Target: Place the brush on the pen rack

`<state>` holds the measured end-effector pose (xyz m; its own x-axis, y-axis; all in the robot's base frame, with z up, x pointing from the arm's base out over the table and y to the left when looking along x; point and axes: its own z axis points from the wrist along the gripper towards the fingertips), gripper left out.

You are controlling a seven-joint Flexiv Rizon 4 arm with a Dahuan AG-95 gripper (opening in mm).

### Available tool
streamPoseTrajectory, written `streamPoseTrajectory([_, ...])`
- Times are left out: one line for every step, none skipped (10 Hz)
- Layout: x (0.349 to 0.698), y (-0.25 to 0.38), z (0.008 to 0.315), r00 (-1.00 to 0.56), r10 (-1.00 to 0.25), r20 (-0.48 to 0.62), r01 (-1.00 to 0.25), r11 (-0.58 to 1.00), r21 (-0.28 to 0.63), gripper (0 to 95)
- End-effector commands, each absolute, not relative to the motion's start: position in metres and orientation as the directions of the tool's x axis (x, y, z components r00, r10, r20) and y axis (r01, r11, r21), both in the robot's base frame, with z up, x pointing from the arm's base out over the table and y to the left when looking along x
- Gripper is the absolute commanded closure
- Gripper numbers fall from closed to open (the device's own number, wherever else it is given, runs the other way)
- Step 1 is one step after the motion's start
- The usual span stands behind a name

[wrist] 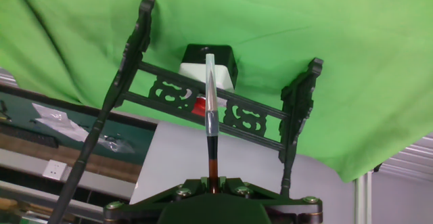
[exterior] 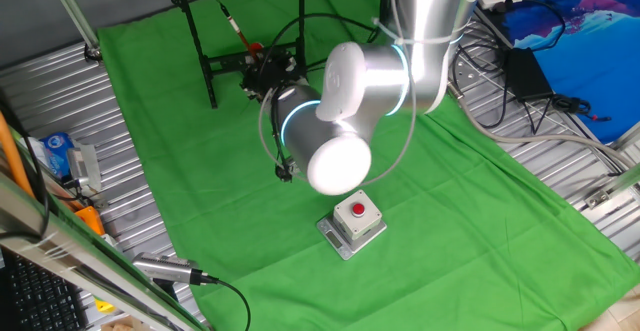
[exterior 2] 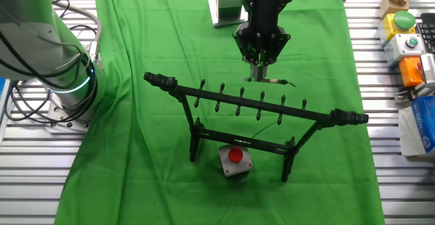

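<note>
The black pen rack [exterior 2: 258,104] stands on the green cloth, its top bar carrying small pegs. It also shows in one fixed view [exterior: 205,66] and in the hand view [wrist: 203,103]. My gripper [exterior 2: 261,70] hovers just behind the rack's top bar, shut on the brush [wrist: 211,109]. In the hand view the gripper [wrist: 213,182] holds the reddish-brown shaft at its lower end, and the pale tip points out toward the rack's crossbar. In one fixed view the brush [exterior: 238,29] slants up from the gripper [exterior: 262,73] toward the rack. A short piece of the brush [exterior 2: 277,82] shows below the fingers.
A grey box with a red button [exterior 2: 234,158] sits under the rack. A second one [exterior: 352,217] lies behind the arm. Button boxes [exterior 2: 408,41] and cables [exterior: 530,81] lie beside the cloth on the slatted table.
</note>
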<state>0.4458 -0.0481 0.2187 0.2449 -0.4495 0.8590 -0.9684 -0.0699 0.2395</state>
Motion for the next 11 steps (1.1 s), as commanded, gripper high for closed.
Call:
streamPoseTrajectory([0.445,-0.048,0.216,0.248,-0.439,0.863,-0.967,-0.065,0.245,95.0])
streamPoseTrajectory([0.444,-0.05,0.215,0.248,-0.439,0.864,-0.967,-0.065,0.245,95.0])
streamPoseTrajectory([0.442,-0.053,0.213,0.244,-0.441,0.863,-0.968,-0.063,0.242,95.0])
streamPoseTrajectory([0.441,-0.053,0.213,0.242,-0.441,0.864,-0.969,-0.062,0.239,95.0])
streamPoseTrajectory([0.441,-0.054,0.212,0.243,-0.441,0.864,-0.969,-0.063,0.241,95.0])
streamPoseTrajectory([0.441,-0.055,0.212,0.245,-0.438,0.865,-0.968,-0.064,0.242,95.0])
streamPoseTrajectory([0.44,-0.057,0.212,0.246,-0.44,0.864,-0.968,-0.064,0.242,95.0])
streamPoseTrajectory([0.439,-0.06,0.212,0.244,-0.441,0.864,-0.969,-0.065,0.24,95.0])
streamPoseTrajectory([0.439,-0.062,0.212,0.244,-0.442,0.863,-0.968,-0.065,0.241,95.0])
streamPoseTrajectory([0.439,-0.063,0.211,0.245,-0.442,0.863,-0.968,-0.065,0.241,95.0])
streamPoseTrajectory([0.439,-0.064,0.211,0.245,-0.441,0.863,-0.968,-0.065,0.241,95.0])
